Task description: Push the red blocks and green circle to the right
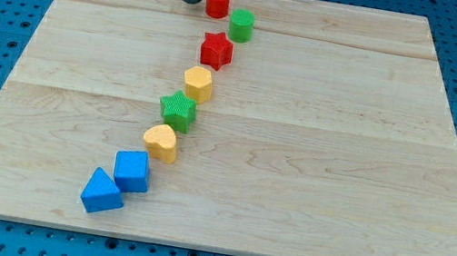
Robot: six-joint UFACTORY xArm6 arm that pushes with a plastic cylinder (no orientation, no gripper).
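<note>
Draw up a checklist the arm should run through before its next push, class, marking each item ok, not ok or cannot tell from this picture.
1. My tip is in view, on the view's left of the red cylinder: ok.
2. Tip touching the red cylinder: cannot tell; they look close, perhaps a slight gap.
3. Board bare to the view's right of the red cylinder, green cylinder and red star: ok.
4. Tip also lined up behind the green cylinder and red star: not ok; both sit lower in the view.
5. Yellow block apart from the red star: cannot tell; very close.
</note>
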